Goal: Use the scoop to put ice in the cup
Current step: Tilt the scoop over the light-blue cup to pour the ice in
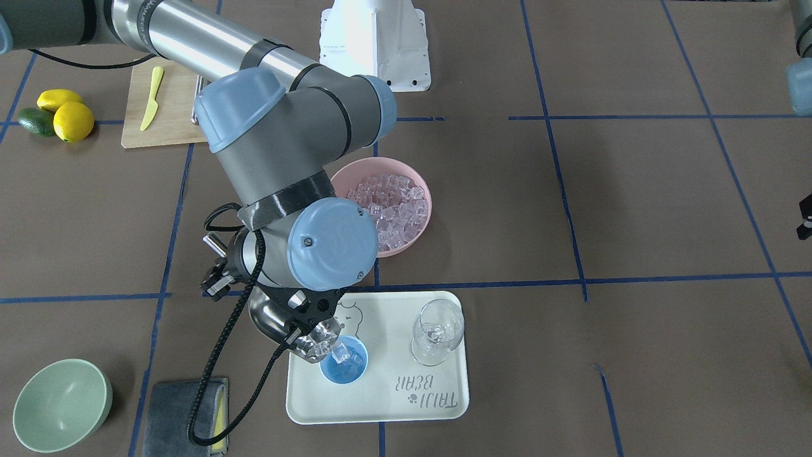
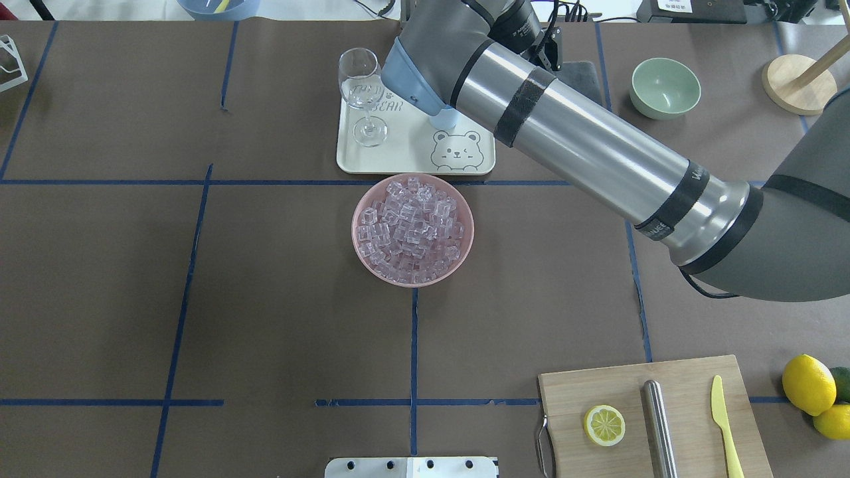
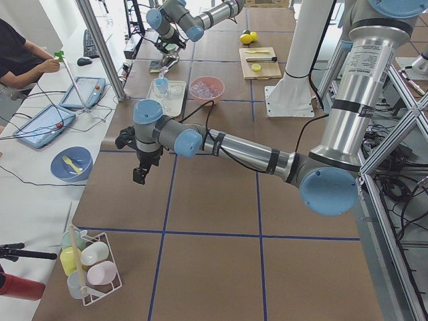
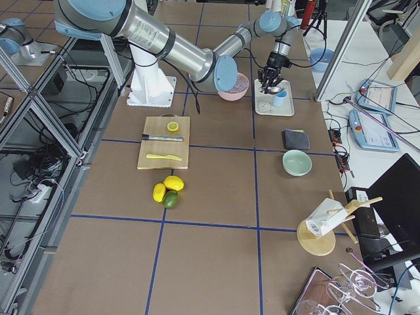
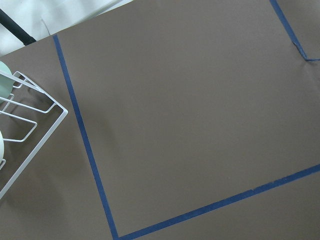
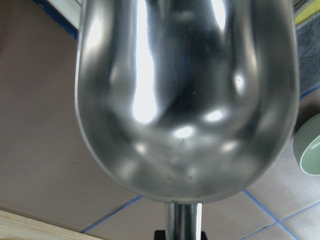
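Exterior front-facing view is showing you the shiny stainless-steel scoop (image 1: pixel 265 320) leaning mouth-down over the small round light-blue plastic cup (image 1: pixel 344 371). Small clear glassy ice cubes (image 1: pixel 317 343) are crowding at the scoop's lip and reaching into the cup, where a few are lying inside.

The cup is sitting on the cream rectangular tray (image 1: pixel 311 400), toward its 9 o'clock side. On the same tray, the clear stemmed wine glass (image 1: pixel 438 330) is standing upright at the cup's 2 o'clock, apart from it. At the tray's 12 o'clock, just off it, the round pink bowl (image 1: pixel 346 181) is holding a heap of more ice cubes. Well apart at the tray's 9 o'clock, the pale green bowl (image 1: pixel 60 403) is sitting, with the grey folded cloth (image 1: pixel 181 412) lying between them.

In the right wrist-mounted view the scoop's hollow inside is filling the picture. At 6 o'clock in that view the right tool (image 6: pixel 182 234) is clamping the scoop's thin rod handle.

In the exterior left view the left tool (image 3: pixel 140 175) is hanging over the bare brown desk (image 3: pixel 200 200), well apart from the tray. You cannot tell whether its fingers are apart or together.
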{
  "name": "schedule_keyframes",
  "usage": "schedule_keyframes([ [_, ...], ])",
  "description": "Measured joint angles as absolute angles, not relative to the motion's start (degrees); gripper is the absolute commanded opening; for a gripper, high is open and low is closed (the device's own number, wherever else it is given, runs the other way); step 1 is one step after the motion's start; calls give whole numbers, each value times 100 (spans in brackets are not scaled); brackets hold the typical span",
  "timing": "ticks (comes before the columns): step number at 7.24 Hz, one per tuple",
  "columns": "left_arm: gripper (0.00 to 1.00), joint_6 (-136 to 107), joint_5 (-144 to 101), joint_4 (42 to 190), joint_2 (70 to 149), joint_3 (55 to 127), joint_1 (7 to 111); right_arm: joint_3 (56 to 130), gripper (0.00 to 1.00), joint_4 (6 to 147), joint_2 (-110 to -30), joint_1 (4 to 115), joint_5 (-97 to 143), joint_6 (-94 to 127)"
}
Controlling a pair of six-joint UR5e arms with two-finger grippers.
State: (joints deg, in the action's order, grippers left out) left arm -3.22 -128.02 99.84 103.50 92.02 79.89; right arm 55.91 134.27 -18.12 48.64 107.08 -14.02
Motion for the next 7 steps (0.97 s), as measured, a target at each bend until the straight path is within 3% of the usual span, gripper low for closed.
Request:
schedule_keyframes([
  [4, 100, -325, -12802, 9984, 10353, 9202, 7989, 5613, 0, 13438, -1805, 4862, 10642, -1406],
  [5, 100, -325, -12803, 9982, 10354, 9202, 7989, 5798, 0, 13448, -1875, 4872, 10647, -1405],
  [7, 100, -327, -12808, 9971, 10354, 9198, 7991, 6839, 0, 13515, -2496, 4898, 10687, -1399],
])
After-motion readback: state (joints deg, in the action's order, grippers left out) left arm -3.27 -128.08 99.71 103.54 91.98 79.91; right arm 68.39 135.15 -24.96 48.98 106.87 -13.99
